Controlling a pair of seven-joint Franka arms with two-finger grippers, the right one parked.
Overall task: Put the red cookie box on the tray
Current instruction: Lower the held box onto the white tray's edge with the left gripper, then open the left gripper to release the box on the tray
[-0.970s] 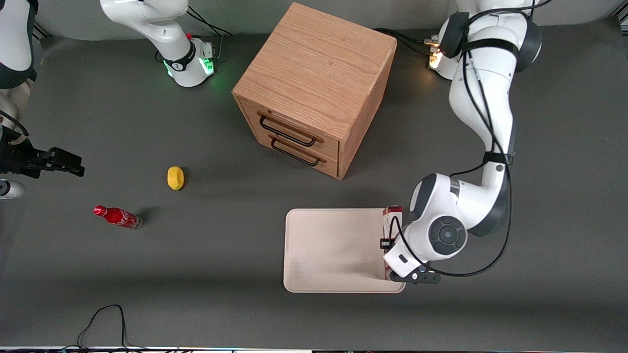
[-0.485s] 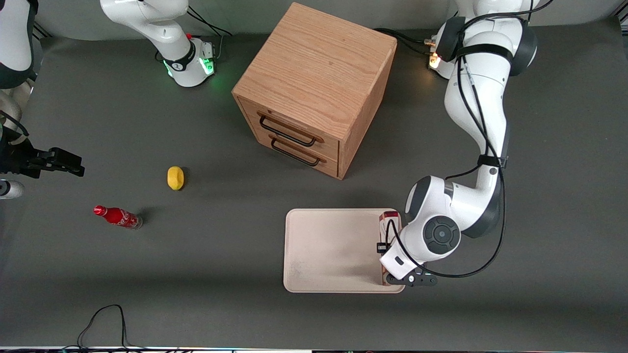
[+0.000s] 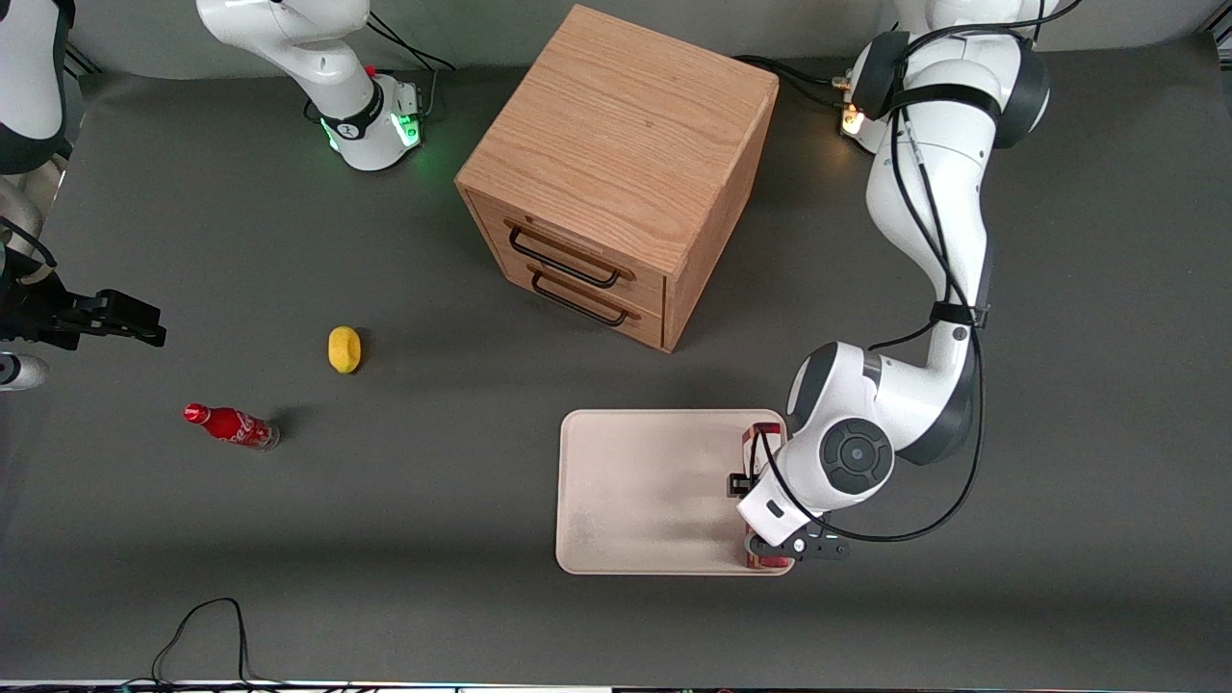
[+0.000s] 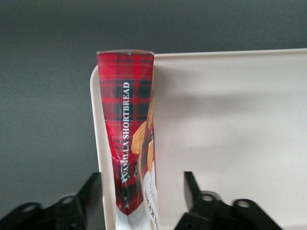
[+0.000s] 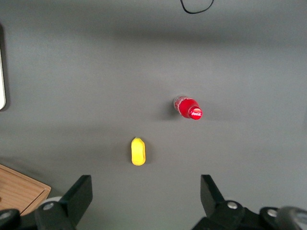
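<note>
I run the working arm from a remote station; status at this moment follows, from the largest item down.

1. Drawer cabinet [image 3: 616, 173]: well away from the gripper, farther from the front camera. Not involved in the task.

2. Tray [image 3: 654, 491]: directly under and beside the gripper. Its rim at the working arm's end runs along the box. The rest of the tray surface is bare.

3. Red cookie box [image 4: 128, 134]: standing on a narrow side, between the gripper's fingers, at the edge of the tray nearest the working arm. In the wrist view its lower edge appears to sit just inside the rim, though I cannot confirm full contact with the tray floor.

4. Gripper [image 4: 144, 201]: positioned above the box at that tray edge. The fingers [image 4: 91, 191] stand apart, one on each side of the box, with a visible gap on the side toward the tray's middle. I judge the grip as released or nearly so.

5. Soda bottle [image 3: 231, 425] and yellow object [image 3: 345, 348]: well away, toward the parked arm's end of the table.

Progress: transport appears complete and the box is over the tray. Remaining: confirm the box is stable on its narrow side, then lift the gripper clear. Tipping across the rim is the main risk.
</note>
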